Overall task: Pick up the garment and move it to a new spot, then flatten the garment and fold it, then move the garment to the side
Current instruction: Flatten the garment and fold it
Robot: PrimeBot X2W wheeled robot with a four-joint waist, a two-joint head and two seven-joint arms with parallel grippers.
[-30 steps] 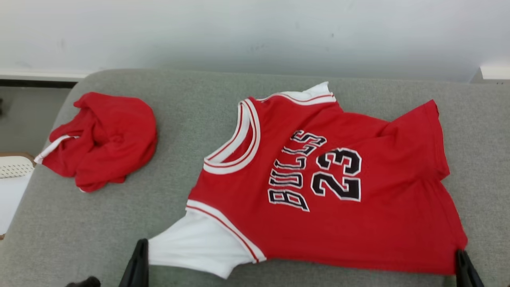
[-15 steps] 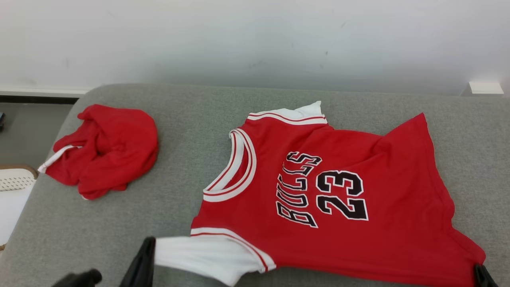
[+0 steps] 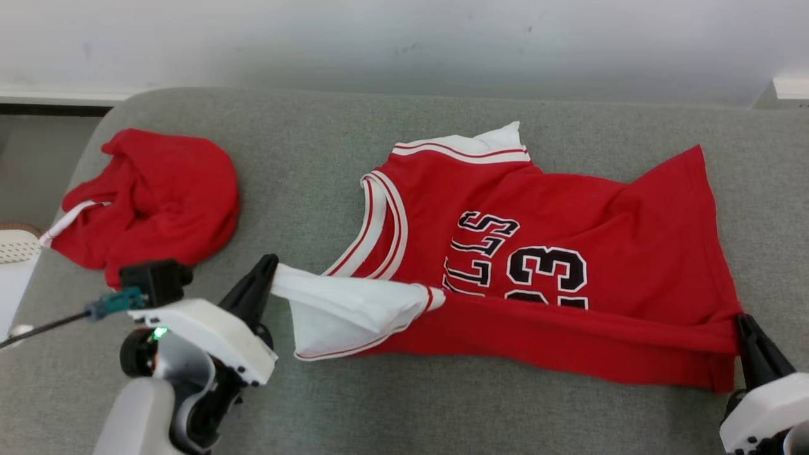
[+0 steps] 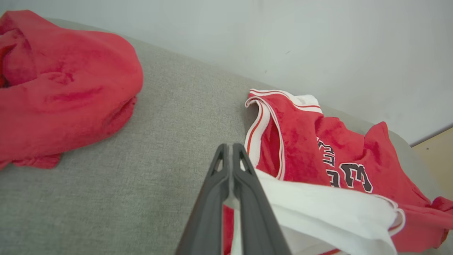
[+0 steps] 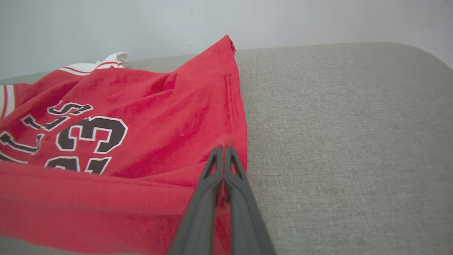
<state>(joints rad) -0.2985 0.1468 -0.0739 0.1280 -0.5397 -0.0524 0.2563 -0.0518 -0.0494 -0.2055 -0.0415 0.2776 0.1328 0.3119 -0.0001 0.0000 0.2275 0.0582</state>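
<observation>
Light and limp, the Bulls jersey (image 3: 537, 208) wants corner holds: left fingers (image 3: 253, 292) pinch its white sleeve (image 3: 344, 303) at 8 o'clock, right fingers (image 3: 755, 349) pinch its 4 o'clock hem (image 3: 717, 373).

The jersey (image 3: 569, 202) is red, its sleeve (image 3: 341, 303) white with a thin red stripe at the armhole. The neck trim (image 3: 387, 221) runs in white and red stripes. The number (image 3: 547, 268) is black, outlined white. At the upper left of the head view a bundle (image 3: 164, 189) is the same red with a white edge. The table top is grey, finely woven; the wall (image 3: 404, 38) white. The left gripper (image 3: 270, 262) and right gripper (image 3: 744, 323) are dark grey with white housings (image 3: 215, 328); a green light (image 3: 159, 331) glows lower left.
</observation>
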